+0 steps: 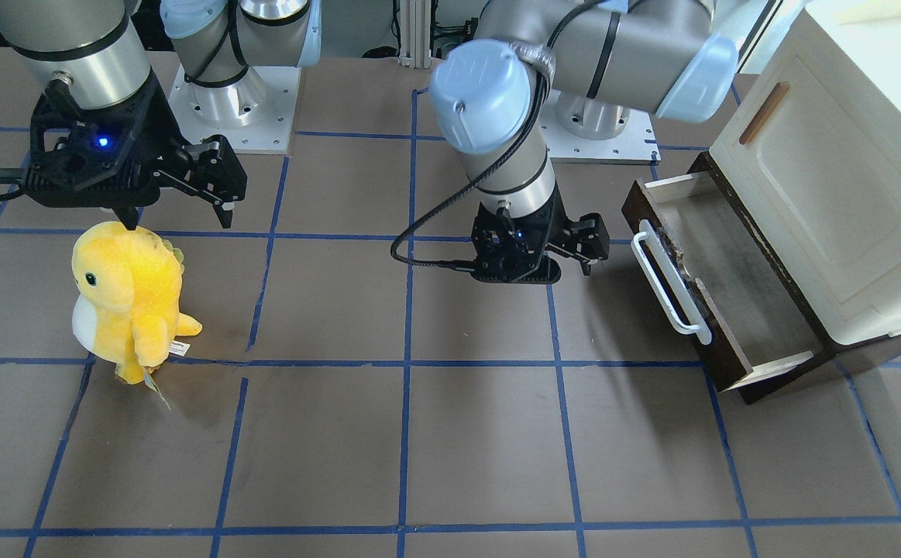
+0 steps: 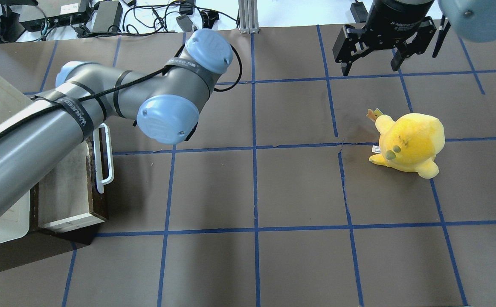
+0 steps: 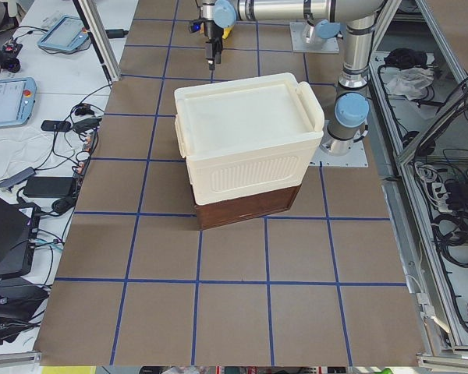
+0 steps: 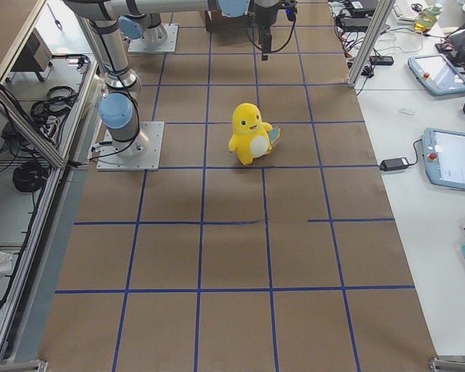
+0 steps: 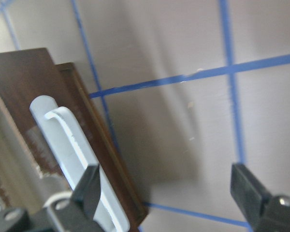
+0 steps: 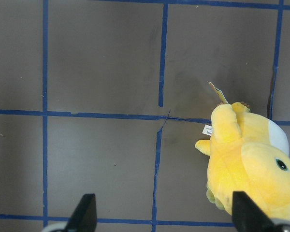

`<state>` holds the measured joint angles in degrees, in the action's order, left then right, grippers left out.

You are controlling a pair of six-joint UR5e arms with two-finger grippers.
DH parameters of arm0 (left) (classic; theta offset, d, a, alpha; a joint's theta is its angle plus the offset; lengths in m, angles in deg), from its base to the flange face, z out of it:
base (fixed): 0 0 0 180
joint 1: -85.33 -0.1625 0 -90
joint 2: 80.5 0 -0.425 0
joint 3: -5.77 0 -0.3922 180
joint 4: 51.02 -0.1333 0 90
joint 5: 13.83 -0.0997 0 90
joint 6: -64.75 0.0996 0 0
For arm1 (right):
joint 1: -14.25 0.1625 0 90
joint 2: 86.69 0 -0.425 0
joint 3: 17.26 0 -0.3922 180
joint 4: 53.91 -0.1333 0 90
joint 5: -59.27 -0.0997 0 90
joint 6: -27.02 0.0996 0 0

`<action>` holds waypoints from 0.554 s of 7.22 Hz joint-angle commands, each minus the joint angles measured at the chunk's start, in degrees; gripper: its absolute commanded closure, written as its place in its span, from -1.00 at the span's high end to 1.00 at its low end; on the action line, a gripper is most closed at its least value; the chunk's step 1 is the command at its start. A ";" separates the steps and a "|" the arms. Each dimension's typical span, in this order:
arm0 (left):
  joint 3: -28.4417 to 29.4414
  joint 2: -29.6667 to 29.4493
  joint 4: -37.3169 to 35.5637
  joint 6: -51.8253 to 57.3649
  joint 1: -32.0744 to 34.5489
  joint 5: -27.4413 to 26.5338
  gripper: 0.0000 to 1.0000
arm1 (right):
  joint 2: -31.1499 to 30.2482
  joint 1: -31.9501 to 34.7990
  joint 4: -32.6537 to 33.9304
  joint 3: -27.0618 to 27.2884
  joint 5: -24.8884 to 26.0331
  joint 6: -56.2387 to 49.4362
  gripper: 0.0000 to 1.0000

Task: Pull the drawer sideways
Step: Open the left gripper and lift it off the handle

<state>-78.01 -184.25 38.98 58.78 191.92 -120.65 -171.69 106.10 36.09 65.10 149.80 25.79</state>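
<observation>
The dark brown drawer (image 1: pixel 729 310) stands pulled out from under the cream cabinet (image 1: pixel 830 178), its shallow tray showing. Its long white bar handle (image 1: pixel 671 279) faces the table's middle; the handle also shows in the overhead view (image 2: pixel 102 157) and the left wrist view (image 5: pixel 72 150). My left gripper (image 1: pixel 588 246) is open and empty, well above the table, a short way off the handle's far end. In the left wrist view (image 5: pixel 169 188) one fingertip (image 5: pixel 92 186) overlaps the handle. My right gripper (image 2: pixel 373 59) is open and empty, above the plush and toward the table's middle.
A yellow plush dinosaur (image 1: pixel 128 294) stands on the table's other half, also in the right wrist view (image 6: pixel 249 164). The brown table is marked with blue tape lines (image 1: pixel 407 364). The cabinet door carries a small wooden handle (image 1: pixel 764 112).
</observation>
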 commanded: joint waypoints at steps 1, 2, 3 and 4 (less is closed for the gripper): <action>7.05 5.53 10.52 4.80 -5.40 10.98 1.00 | 0.01 0.00 0.00 0.00 0.00 0.00 1.00; 6.36 8.53 10.81 5.53 -7.87 11.37 1.00 | 0.01 0.00 0.00 0.00 0.00 0.00 1.00; 5.05 10.82 10.73 7.19 -11.46 11.63 1.00 | 0.01 0.00 0.00 0.00 0.00 0.00 1.00; 3.99 12.50 8.20 10.60 -16.54 16.33 1.00 | 0.01 0.00 0.00 0.00 0.00 0.00 1.00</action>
<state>-72.84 -174.28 48.84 66.03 180.83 -108.24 -171.68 106.10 36.09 65.10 149.80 25.78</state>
